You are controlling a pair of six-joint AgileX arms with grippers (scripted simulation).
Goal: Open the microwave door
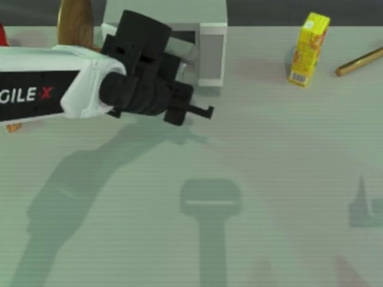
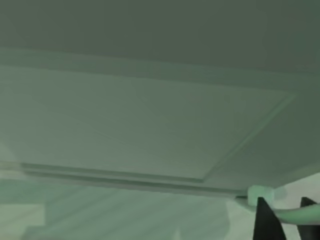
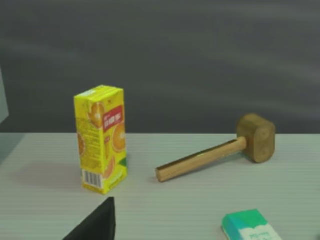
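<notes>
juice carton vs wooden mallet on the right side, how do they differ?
The juice carton stands upright; the mallet lies flat on its side. The carton is bright yellow with printed orange graphics; the mallet is plain brown wood. The carton is a single box; the mallet is a long handle ending in a chunky head. Both rest on the table, apart from each other and untouched.

Light grey-white microwave (image 1: 210, 54), yellow orange-printed juice carton (image 3: 100, 138), brown wooden mallet (image 3: 220, 150)

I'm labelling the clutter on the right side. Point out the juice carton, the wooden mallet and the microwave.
juice carton (image 3: 101, 140): right wrist view, on its yellow front face.
wooden mallet (image 3: 200, 160): right wrist view, midway along its handle.
microwave (image 1: 210, 54): top view, on the plain white front strip.
</notes>
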